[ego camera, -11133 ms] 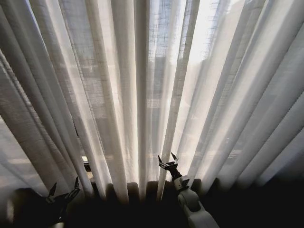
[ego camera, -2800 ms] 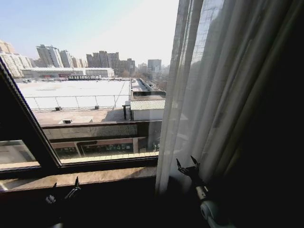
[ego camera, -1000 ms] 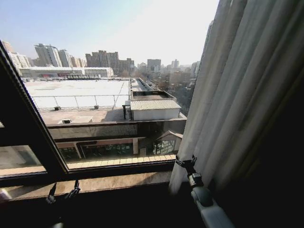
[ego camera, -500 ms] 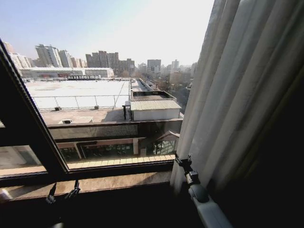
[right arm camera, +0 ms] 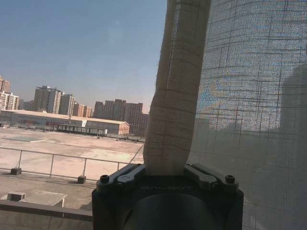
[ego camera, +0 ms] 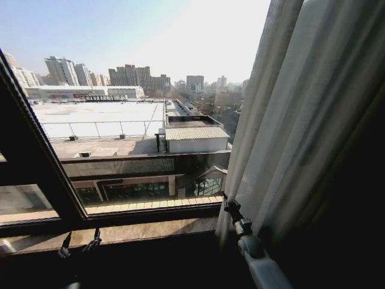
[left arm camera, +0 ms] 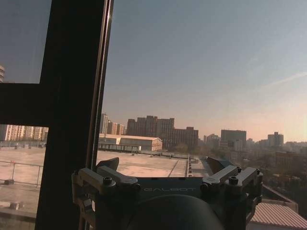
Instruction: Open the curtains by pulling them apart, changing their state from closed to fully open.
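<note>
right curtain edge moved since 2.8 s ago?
No. The curtain edge has hardly shifted against the grey-roofed building, which was already uncovered; the right hand is shut on the fabric.

The right gripper is raised on an extended arm, its fingers clamped together. The left gripper is held low, fingers spread.

Curtains: sheer cream fabric, lots of vertical pleats, all I see is bunched over on right side of window from my head cam. Leading edge runs diagonally from top down toward sill. On my right wrist cam, edge fold looks rolled into thick upright tube, open weave visible, flatter sheer panel just behind it, light coming through.
</note>
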